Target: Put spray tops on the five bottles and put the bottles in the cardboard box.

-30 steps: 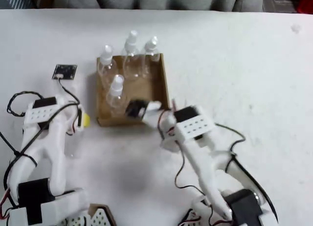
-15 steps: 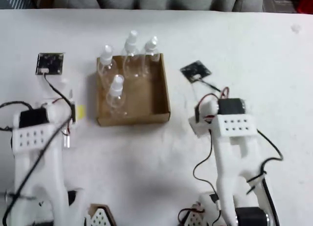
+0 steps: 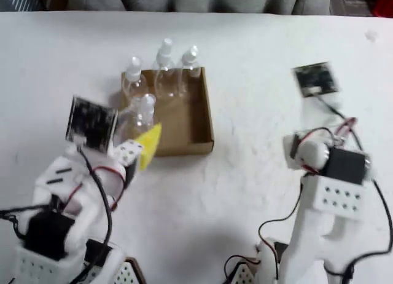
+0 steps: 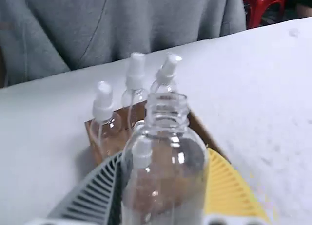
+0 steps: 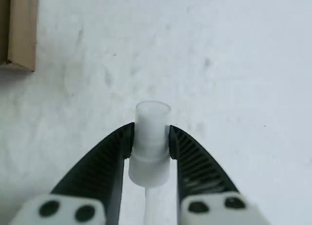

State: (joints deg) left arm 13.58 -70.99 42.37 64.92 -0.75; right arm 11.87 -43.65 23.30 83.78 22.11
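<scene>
White table (image 3: pixel 258 50) fills the scene, with grey cloth along the far edge. On it, a bit left of the middle, sits the brown cardboard box (image 3: pixel 209 112). Four clear bottles stand in the left and far parts of the box, and each one has a white spray top on it: one (image 3: pixel 134 81), one (image 3: pixel 163 66), one (image 3: pixel 189 66), and one (image 3: pixel 145 112) nearer than the rest. The left gripper (image 4: pixel 165 176) is by the near left corner of the box. Its grey and yellow fingers are squeezed around a fifth bottle (image 4: pixel 165 137). This bottle is clear, stands up straight, and its neck is open with no top. The right gripper (image 5: pixel 151 132) is well to the right of the box, over bare table. Its black fingers pinch a white spray top (image 5: pixel 151 147), and a thin tube hangs from the top.
</scene>
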